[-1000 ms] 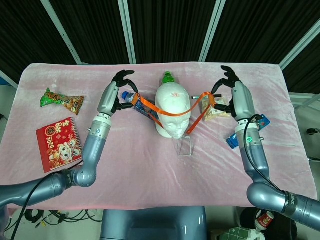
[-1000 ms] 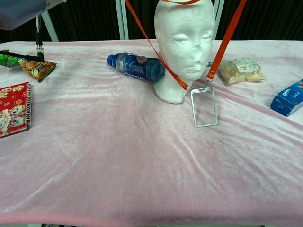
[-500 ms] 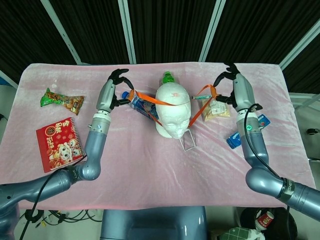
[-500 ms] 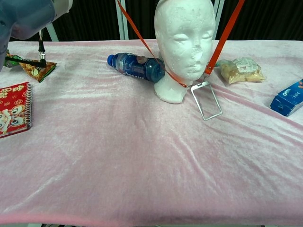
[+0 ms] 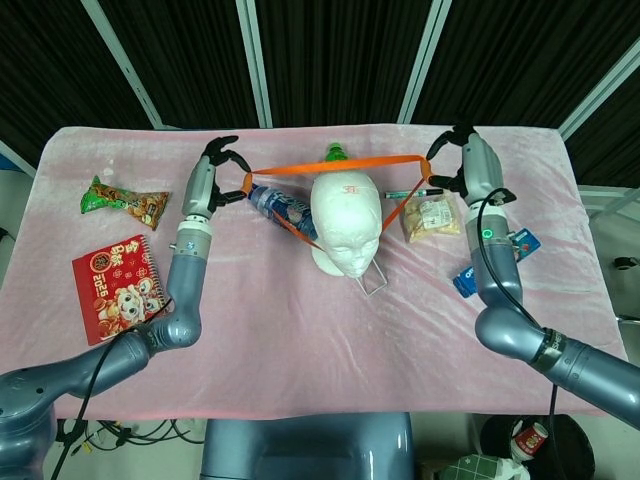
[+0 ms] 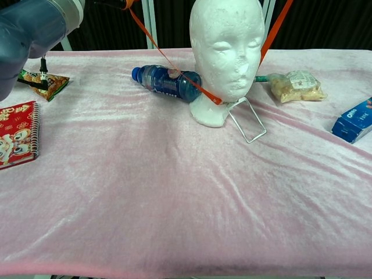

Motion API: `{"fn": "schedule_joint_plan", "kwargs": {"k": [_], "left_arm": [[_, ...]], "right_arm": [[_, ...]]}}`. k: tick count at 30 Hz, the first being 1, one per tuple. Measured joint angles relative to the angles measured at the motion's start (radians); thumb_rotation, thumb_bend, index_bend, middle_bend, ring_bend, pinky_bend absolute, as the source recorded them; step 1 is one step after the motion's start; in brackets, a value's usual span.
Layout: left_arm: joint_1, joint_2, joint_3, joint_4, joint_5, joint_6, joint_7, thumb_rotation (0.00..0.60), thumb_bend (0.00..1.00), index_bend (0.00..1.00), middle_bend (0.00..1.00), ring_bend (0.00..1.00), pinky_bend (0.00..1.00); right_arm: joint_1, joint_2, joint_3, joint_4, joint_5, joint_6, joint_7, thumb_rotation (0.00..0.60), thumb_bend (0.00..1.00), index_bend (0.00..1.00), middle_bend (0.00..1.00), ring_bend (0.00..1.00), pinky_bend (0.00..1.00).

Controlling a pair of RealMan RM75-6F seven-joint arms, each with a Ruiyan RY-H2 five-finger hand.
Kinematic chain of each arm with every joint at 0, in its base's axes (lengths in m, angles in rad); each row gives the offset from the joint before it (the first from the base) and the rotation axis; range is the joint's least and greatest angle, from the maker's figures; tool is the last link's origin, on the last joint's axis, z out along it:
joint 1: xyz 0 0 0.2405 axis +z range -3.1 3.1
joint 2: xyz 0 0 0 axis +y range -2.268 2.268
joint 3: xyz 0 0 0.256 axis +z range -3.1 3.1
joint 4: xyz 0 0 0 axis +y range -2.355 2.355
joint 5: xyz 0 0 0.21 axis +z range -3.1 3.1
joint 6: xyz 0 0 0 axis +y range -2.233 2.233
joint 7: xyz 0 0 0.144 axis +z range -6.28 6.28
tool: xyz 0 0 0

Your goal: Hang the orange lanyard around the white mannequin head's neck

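Stretching side to side above the white mannequin head (image 5: 346, 222), the orange lanyard (image 5: 330, 166) runs as a taut strap from the left hand (image 5: 215, 170) to the right hand (image 5: 465, 166), its long axis parallel to the far edge of the pink table (image 5: 300, 330). Each hand pinches one end of the loop with curled fingers, held up near the far edge on either side of the head. From each hand the strap slants down to meet in front of the head's neck, where a clear badge holder (image 6: 247, 119) hangs tilted, its lower edge on the cloth. The head stands upright near the middle of the table, face toward the near edge. A blue water bottle (image 6: 167, 82) lies on its side, touching the head's base. A snack bag (image 6: 296, 85) and a blue packet (image 6: 354, 120) lie toward the right edge; a green snack packet (image 5: 124, 200) and a red notebook (image 5: 116, 287) lie toward the left edge.
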Motion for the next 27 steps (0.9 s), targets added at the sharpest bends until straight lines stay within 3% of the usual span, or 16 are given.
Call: {"fn": "schedule_joint_plan", "kwargs": {"k": [15, 27], "left_arm": [[-0.014, -0.071, 0.037, 0.135, 0.027, -0.059, -0.043, 0.600, 0.41, 0.52, 0.14, 0.00, 0.00], [-0.031, -0.123, 0.008, 0.214, 0.003, -0.128, -0.112, 0.600, 0.40, 0.49, 0.14, 0.00, 0.00]], "right_arm": [[0.094, -0.086, -0.076, 0.183, 0.063, -0.072, -0.090, 0.600, 0.47, 0.78, 0.12, 0.16, 0.14], [0.150, -0.156, -0.069, 0.304, 0.080, -0.120, -0.075, 0.600, 0.47, 0.78, 0.12, 0.16, 0.14]]}}
